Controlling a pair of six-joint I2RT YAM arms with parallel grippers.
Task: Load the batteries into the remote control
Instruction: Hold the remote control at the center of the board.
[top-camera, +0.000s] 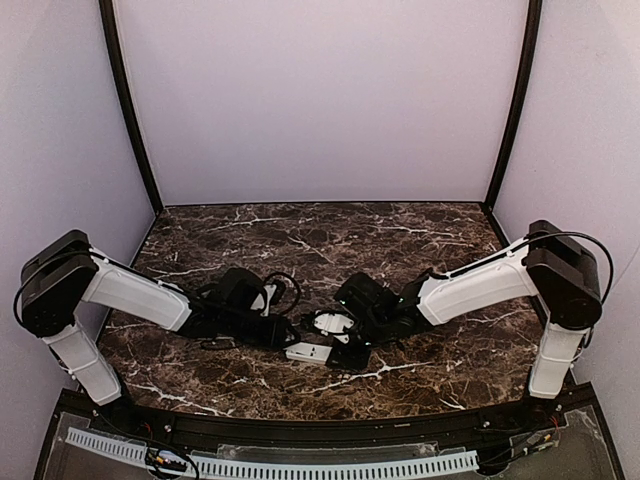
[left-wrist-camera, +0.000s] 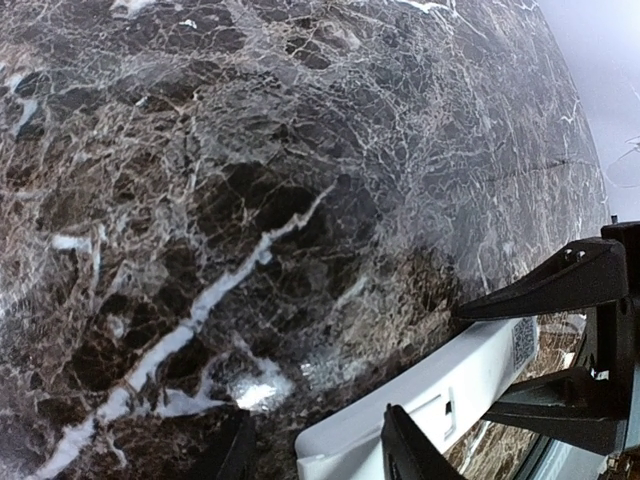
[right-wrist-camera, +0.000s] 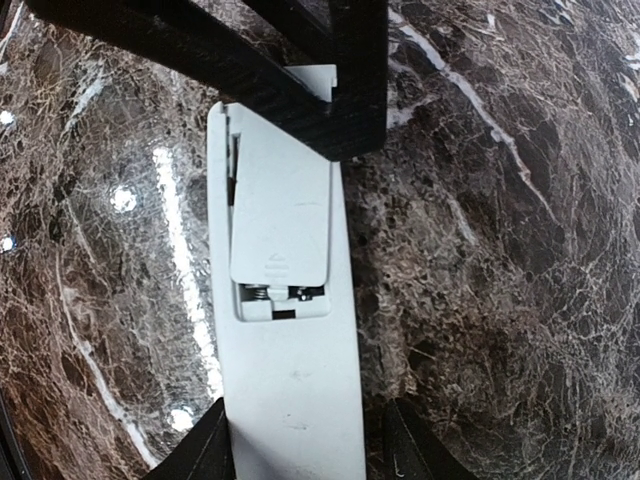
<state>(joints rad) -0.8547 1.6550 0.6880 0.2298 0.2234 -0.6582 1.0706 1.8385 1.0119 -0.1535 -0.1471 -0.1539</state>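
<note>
The white remote control (right-wrist-camera: 285, 300) lies back side up on the marble table (top-camera: 420, 240), between both arms. Its battery cover (right-wrist-camera: 280, 215) is slid partly back, and a narrow gap (right-wrist-camera: 285, 293) shows springs. No batteries are in view. My right gripper (right-wrist-camera: 310, 450) straddles the near end of the remote; one finger (right-wrist-camera: 205, 445) touches its edge and the other (right-wrist-camera: 415, 450) stands off it. My left gripper (left-wrist-camera: 320, 445) is open around the remote's (left-wrist-camera: 430, 395) other end, with a gap on one side. In the top view both grippers (top-camera: 290, 338) (top-camera: 342, 350) meet over the remote (top-camera: 308, 351).
Pale purple walls and black corner posts (top-camera: 130, 110) enclose the table on three sides. A black cable (top-camera: 285, 285) loops behind the left arm. A perforated white strip (top-camera: 300, 465) runs along the near edge by the arm bases.
</note>
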